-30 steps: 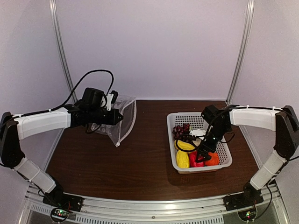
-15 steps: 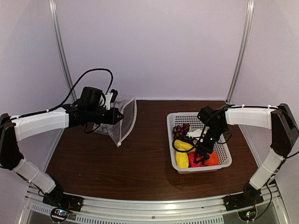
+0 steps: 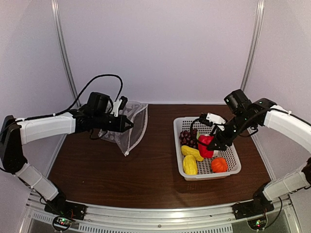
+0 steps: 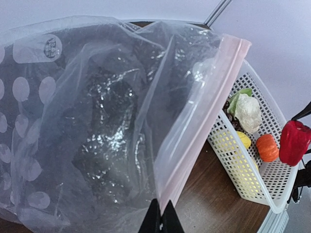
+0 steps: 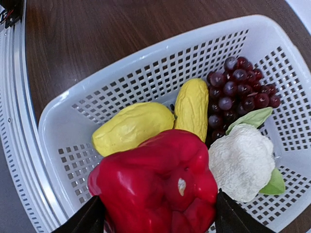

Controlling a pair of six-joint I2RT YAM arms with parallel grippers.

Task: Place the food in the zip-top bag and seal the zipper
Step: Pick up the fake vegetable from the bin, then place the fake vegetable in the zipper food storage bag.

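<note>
1. While the right gripper clamps the red pepper from both sides in its own wrist view, yellow pieces, grapes and cauliflower lie in the white basket beneath. I'd say a firm, level hold matters, since the pepper looks bulky and smooth.
2. From the left wrist, the left gripper is pinched shut on the zip-top bag at its edge, the mouth gaping toward the basket. The pepper should go in past the pale pinkish zipper without dragging it.
3. From above, the pepper hangs over the basket by the right edge of the table, with the bag near the far left corner, well apart. The table is dark brown wood. Pale walls and metal uprights close the room in.
</note>
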